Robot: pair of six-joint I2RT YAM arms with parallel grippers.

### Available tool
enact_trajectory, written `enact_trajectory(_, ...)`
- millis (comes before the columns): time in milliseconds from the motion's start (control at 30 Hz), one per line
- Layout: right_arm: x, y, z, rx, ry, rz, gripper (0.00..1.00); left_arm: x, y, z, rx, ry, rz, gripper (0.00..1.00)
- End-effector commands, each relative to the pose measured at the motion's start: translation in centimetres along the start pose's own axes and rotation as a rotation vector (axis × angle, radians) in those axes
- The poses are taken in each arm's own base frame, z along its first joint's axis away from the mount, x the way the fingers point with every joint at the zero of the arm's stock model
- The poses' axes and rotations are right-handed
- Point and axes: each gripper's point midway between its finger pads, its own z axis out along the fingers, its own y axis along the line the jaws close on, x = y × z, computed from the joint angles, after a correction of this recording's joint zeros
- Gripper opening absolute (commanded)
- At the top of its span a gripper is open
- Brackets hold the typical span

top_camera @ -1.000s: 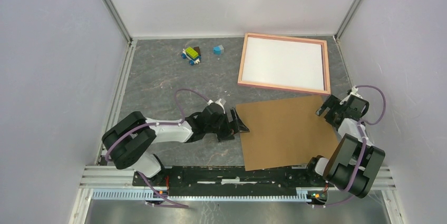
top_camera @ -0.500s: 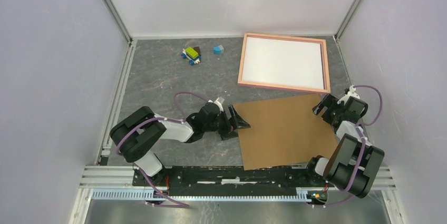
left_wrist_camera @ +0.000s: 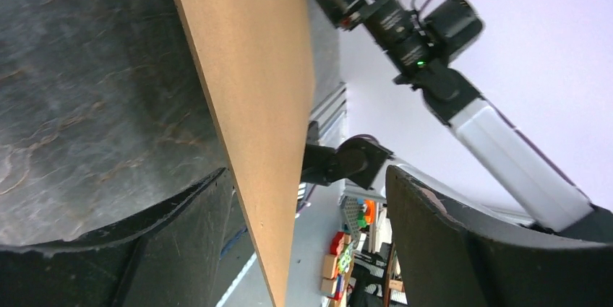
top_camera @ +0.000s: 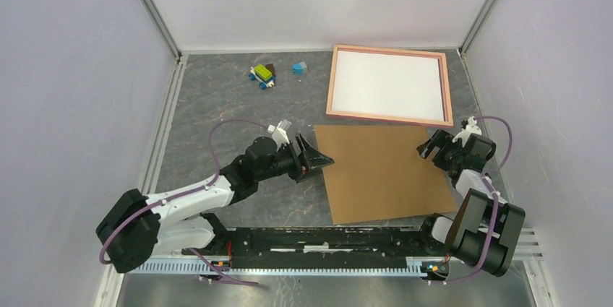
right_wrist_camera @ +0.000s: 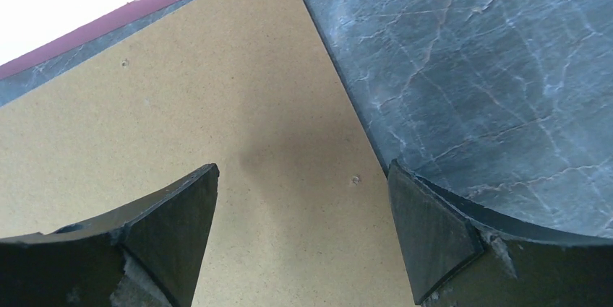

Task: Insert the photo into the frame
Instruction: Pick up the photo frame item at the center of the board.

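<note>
Straddling brown board [top_camera: 383, 173], left gripper [top_camera: 322, 159] is seen spread, right gripper [top_camera: 426, 149] likewise; slippage is risked by shallow pinch.

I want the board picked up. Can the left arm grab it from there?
Probably yes. The left gripper is open, with the board's left edge between its fingers, and nothing seems to block it.

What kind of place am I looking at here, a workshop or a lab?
Probably a robot lab test cell: plain pale walls box in a grey table, and the left arm and right arm are bolted to a metal rail.
</note>
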Motion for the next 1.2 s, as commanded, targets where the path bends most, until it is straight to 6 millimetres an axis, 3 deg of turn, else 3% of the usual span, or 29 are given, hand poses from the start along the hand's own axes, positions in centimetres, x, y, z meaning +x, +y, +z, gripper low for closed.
enact_trajectory(0,6.8,2.7,-1.3,-0.109,0.234,0.163,0.91,-1.7,-5.9,-0.5,0.150,-0.040,-0.032,0.82)
enact_trajectory(100,6.0,3.4,-1.4,-0.133,0.212,0.173,0.91,-2.3,-8.3,-0.4,0.220,-0.048,-0.037,0.77)
enact_trajectory(267,5.6,4.2,-1.4,-0.160,0.212,0.177,0.91,-3.5,-9.4,-0.1,0.216,-0.097,-0.011,0.61)
enact_trajectory(367,5.1,4.4,-1.4,-0.158,0.202,0.140,0.92,-3.9,-7.8,0.1,0.076,-0.104,0.040,0.48)
enact_trajectory(533,3.6,4.4,-1.5,-0.112,0.171,0.029,0.95,-4.8,-4.5,-0.4,-0.114,-0.147,0.084,0.36)
enact_trajectory(733,-1.1,7.1,-2.9,-0.029,0.081,-0.239,0.98,-6.1,-3.2,-1.7,-0.217,-0.185,0.140,0.13)
enact_trajectory(800,-3.1,9.5,-3.8,-0.019,0.054,-0.371,0.98,-6.8,-2.7,-2.4,-0.235,-0.195,0.131,0.12)
enact_trajectory(900,-3.5,14.7,-5.5,-0.077,0.042,-0.580,0.98,-8.1,-2.1,-3.8,-0.267,-0.221,0.111,0.04)
enact_trajectory(967,-2.7,19.1,-7.2,-0.168,0.014,-0.718,0.98,-8.7,-1.7,-4.9,-0.290,-0.231,0.098,0.02)
enact_trajectory(1033,-0.4,23.9,-9.3,-0.294,-0.009,-0.848,0.98,-9.3,-1.6,-6.0,-0.300,-0.250,0.082,0.02)
enact_trajectory(1100,3.4,28.6,-12.3,-0.431,-0.016,-0.988,0.98,-9.8,-1.5,-7.0,-0.318,-0.266,0.066,0.02)
enact_trajectory(1167,6.4,31.8,-15.5,-0.516,-0.055,-1.091,0.98,-10.3,-1.5,-7.9,-0.336,-0.278,0.055,0.02)
